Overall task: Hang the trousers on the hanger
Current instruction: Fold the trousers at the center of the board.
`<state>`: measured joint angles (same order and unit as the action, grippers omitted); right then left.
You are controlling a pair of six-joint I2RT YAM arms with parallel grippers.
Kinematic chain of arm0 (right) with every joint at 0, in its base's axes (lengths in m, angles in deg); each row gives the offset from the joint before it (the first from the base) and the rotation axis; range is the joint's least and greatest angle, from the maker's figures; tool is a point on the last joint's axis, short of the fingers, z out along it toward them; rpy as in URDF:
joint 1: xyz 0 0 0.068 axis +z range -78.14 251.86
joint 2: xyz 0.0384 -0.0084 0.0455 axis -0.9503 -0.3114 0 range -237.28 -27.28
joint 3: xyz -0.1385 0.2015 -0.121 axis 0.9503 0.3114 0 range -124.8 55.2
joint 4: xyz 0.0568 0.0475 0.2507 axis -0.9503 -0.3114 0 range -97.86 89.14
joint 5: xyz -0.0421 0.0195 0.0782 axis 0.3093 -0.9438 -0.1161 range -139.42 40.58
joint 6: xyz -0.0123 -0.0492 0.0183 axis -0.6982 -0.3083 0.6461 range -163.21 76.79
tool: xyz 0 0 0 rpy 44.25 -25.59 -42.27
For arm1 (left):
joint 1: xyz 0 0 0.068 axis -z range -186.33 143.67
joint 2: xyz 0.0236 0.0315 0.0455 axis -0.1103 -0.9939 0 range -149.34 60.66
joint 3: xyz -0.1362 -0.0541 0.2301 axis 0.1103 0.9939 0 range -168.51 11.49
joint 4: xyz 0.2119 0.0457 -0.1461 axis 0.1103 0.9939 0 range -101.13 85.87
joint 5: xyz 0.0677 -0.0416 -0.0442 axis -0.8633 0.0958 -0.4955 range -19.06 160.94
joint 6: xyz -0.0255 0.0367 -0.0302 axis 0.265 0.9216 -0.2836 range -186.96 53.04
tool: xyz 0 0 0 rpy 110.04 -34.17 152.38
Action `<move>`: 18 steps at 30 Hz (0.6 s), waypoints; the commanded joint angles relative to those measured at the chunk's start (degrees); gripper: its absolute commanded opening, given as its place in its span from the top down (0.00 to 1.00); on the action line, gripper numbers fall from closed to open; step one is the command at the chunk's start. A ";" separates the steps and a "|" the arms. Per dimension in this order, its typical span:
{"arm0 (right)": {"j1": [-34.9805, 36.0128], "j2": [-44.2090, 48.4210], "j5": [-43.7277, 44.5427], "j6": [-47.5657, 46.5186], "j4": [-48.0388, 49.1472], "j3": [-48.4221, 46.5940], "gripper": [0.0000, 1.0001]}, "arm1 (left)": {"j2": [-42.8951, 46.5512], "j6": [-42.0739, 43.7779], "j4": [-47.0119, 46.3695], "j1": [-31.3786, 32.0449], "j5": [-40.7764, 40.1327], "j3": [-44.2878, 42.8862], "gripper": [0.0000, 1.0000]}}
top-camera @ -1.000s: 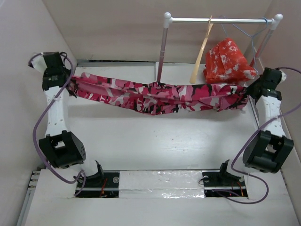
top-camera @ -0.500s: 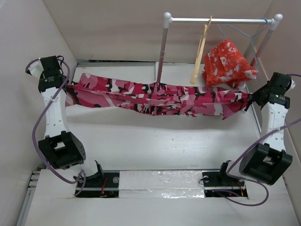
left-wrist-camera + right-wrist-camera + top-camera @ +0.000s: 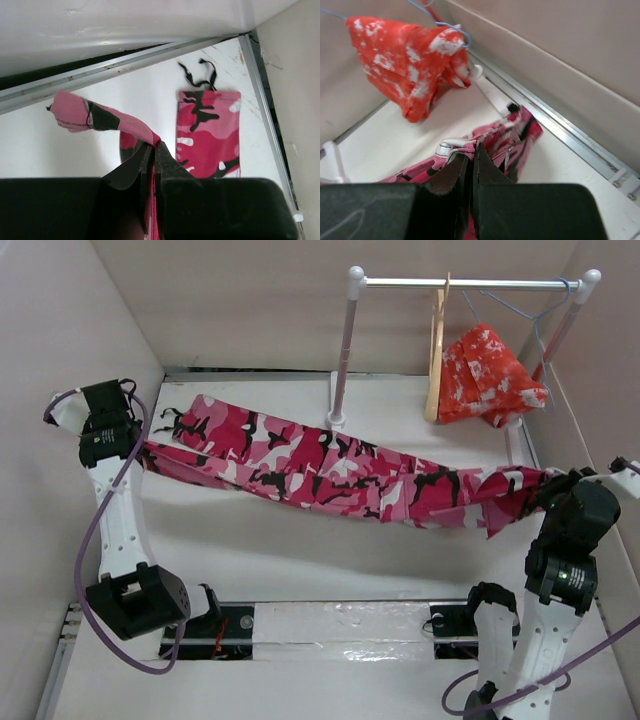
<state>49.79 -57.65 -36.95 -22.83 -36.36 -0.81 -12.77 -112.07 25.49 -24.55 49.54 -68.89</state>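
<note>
Pink-red-white-black camouflage trousers (image 3: 330,475); light tan hanger (image 3: 435,365); red-orange garment (image 3: 490,375), white blotches.

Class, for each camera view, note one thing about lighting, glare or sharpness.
Top external: even light, sharp throughout, glare on the shiny strip at the near edge. Left wrist: the left gripper is a dark mass; the trousers beyond are crisp. Right wrist: the red-orange garment looks slightly soft.
</note>
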 commanded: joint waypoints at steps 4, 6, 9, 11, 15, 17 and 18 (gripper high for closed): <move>-0.44 4.16 8.19 -3.68 -0.18 6.51 1.00 | 1.53 -1.83 0.38 -0.24 -5.05 0.48 1.00; -0.44 6.02 5.65 -3.60 0.08 11.24 1.00 | 1.88 -1.83 0.21 -0.24 -5.05 1.28 1.00; -0.44 7.08 1.35 -1.40 -0.86 11.56 0.98 | 1.62 -1.40 0.21 -0.24 -5.83 0.49 1.00; -0.44 6.90 0.45 -1.66 -2.47 10.31 0.95 | 1.01 -0.87 -0.49 -0.24 -5.05 -0.91 1.00; -0.44 1.92 1.59 -3.42 -1.77 9.86 0.92 | -2.93 1.94 -2.08 1.61 -5.30 -5.92 1.00; -0.44 0.49 0.63 -2.11 -0.27 12.15 0.93 | -4.78 3.26 -2.69 2.13 -4.96 -9.33 1.00; -0.44 -0.21 0.45 -1.14 0.34 12.76 0.94 | -6.71 3.70 -3.04 2.13 -3.91 -10.14 1.00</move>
<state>49.75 -56.03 -36.23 -24.90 -40.63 11.56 -17.36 -110.80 27.42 -22.60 47.24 -73.85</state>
